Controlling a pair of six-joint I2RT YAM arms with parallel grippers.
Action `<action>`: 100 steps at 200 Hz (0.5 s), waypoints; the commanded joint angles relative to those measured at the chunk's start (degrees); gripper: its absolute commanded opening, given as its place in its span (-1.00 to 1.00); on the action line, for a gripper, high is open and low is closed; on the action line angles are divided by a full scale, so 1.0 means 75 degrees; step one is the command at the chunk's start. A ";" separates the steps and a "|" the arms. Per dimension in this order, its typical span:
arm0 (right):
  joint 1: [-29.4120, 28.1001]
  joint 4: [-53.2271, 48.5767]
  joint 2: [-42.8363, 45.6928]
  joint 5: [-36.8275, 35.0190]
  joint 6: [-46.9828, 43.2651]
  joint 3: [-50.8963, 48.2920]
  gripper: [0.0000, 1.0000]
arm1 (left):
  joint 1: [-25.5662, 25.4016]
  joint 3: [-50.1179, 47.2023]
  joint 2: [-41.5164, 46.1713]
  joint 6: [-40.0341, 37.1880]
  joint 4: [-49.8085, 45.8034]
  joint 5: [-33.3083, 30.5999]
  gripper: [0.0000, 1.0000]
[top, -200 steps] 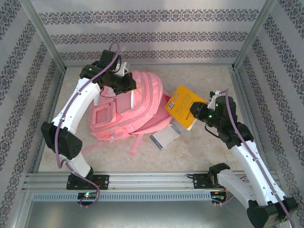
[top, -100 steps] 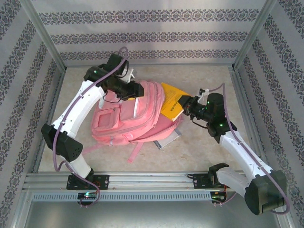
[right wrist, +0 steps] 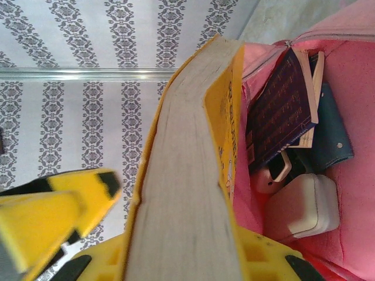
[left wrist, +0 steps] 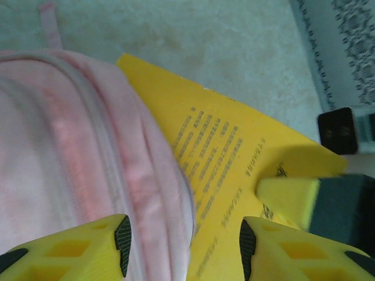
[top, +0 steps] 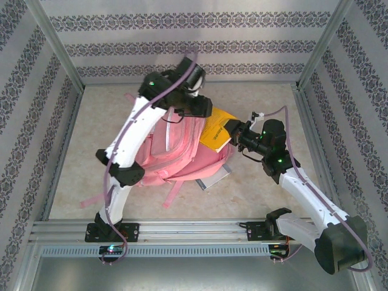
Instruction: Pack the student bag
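right gripper (top: 234, 131) clamps the yellow paperback book (top: 214, 130), long axis pointing left into the pink fabric student bag (top: 188, 153); left gripper (left wrist: 184, 246), jaws apart, straddles its rim.

The student bag (top: 188, 154) is soft pink cloth, matt and finely woven, puckered along its stitched seams. Its lining, at the right of the right wrist view, is a brighter pink fabric. The yellow book (top: 215, 130) has a smooth card cover with a slight sheen, and its pages are matt, off-white paper. The left gripper (left wrist: 183, 246) has fingers of matt yellow plastic with black ribbed pads (left wrist: 123, 240). Inside the bag, a white box (right wrist: 304, 211) looks like smooth satin plastic, next to a dark case (right wrist: 331, 134) with a dull, leather-like surface. The table (top: 103, 115) is pale, mottled and matt. The frame rails (top: 194, 229) at the bottom are brushed metal.
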State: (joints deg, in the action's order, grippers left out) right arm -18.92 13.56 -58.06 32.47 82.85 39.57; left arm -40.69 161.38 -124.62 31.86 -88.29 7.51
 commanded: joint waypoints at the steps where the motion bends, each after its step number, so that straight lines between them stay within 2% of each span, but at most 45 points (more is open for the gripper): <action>1: -0.0196 0.1135 0.0264 0.0358 0.0168 0.0100 -1.00 | -0.0208 0.0312 -0.0276 0.0427 -0.1400 -0.0543 0.07; 36: -0.0302 0.1041 0.0280 0.0338 0.0121 0.0136 -1.00 | -0.0218 0.0306 -0.0461 0.0547 -0.1435 -0.0988 0.06; 53: -0.0325 0.1004 0.0294 0.0335 0.0101 0.0165 -1.00 | -0.0234 0.0305 -0.0527 0.0512 -0.1497 -0.1014 -0.05; 71: -0.0326 0.0954 0.0340 0.0290 0.0096 0.0184 -1.00 | -0.0282 0.0307 -0.0633 0.0391 -0.1658 -0.1128 -0.32; 100: -0.0331 0.0902 0.0376 0.0285 0.0066 0.0208 -1.00 | -0.0294 0.0324 -0.0643 0.0306 -0.1698 -0.1109 -0.93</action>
State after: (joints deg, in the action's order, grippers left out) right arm -20.16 13.50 -57.93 32.21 82.78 39.57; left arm -42.17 162.30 -128.92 34.96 -92.20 0.84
